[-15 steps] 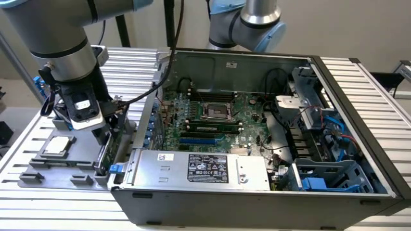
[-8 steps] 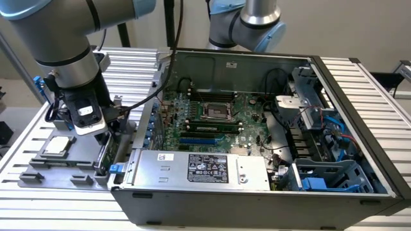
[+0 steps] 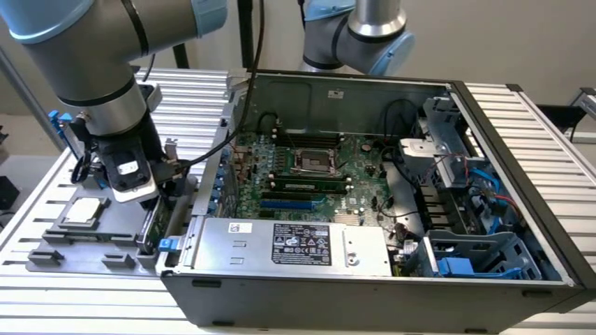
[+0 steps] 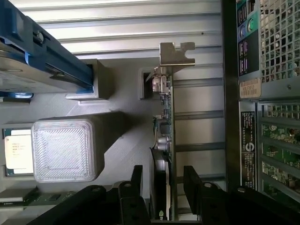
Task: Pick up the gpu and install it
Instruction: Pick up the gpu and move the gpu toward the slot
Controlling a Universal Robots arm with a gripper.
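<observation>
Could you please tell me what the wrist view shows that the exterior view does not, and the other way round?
Wrist view: the tool open, one finger either side of the gpu, looking along the card's edge to its silver bracket. Exterior view: inside the computer case, the motherboard and power supply, plus a second arm behind. Both: the gpu standing on edge in the grey tray beside the case, and a processor chip lying on that tray.
</observation>
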